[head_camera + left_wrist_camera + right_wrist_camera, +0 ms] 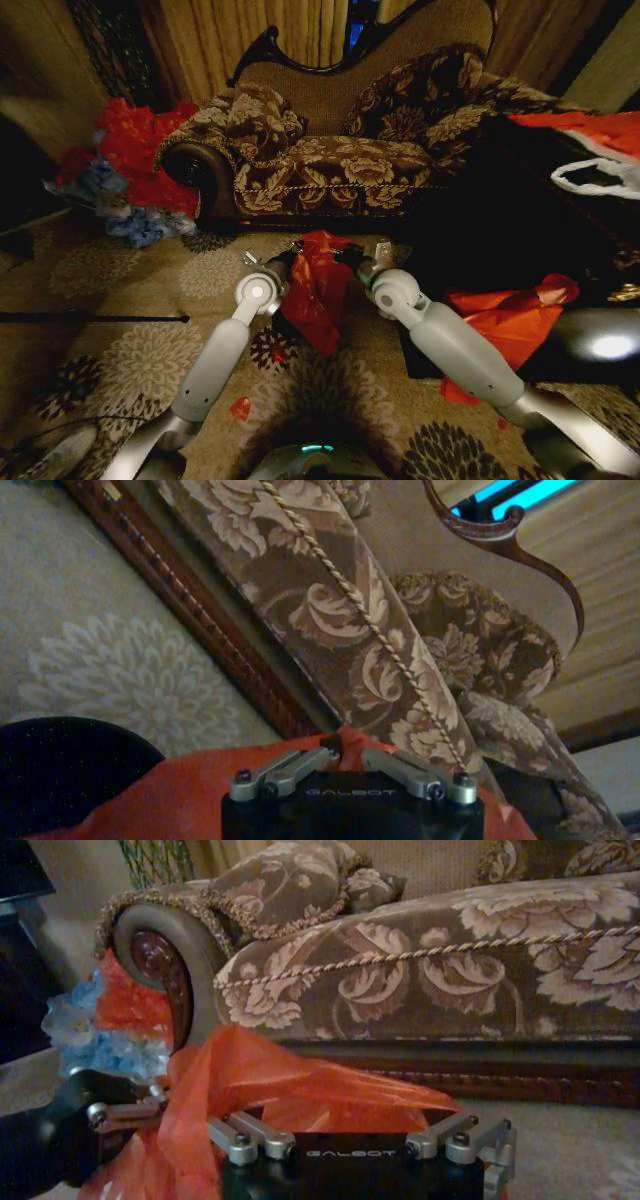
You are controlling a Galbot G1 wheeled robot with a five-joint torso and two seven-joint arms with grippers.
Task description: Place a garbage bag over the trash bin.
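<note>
1. Head view: both arms reach forward over the carpet (120,300) in front of the sofa (340,160). The garbage bag (318,285) hangs between the left gripper (268,268) and the right gripper (362,262), held only by the left one, its mouth not spread.
2. Left wrist view: the left gripper (345,759) has its fingers drawn narrow, tips meeting on the bag's red plastic (180,795), so it seems pinched. A dark round shape just beside the gripper may be the trash bin (60,772); cannot tell for sure.
3. Right wrist view: the right gripper (345,1129) has fingers spread wide with the bag (290,1091) bunched between them; not gripping it. The left gripper (135,1106) clamps the bag's far edge.
</note>
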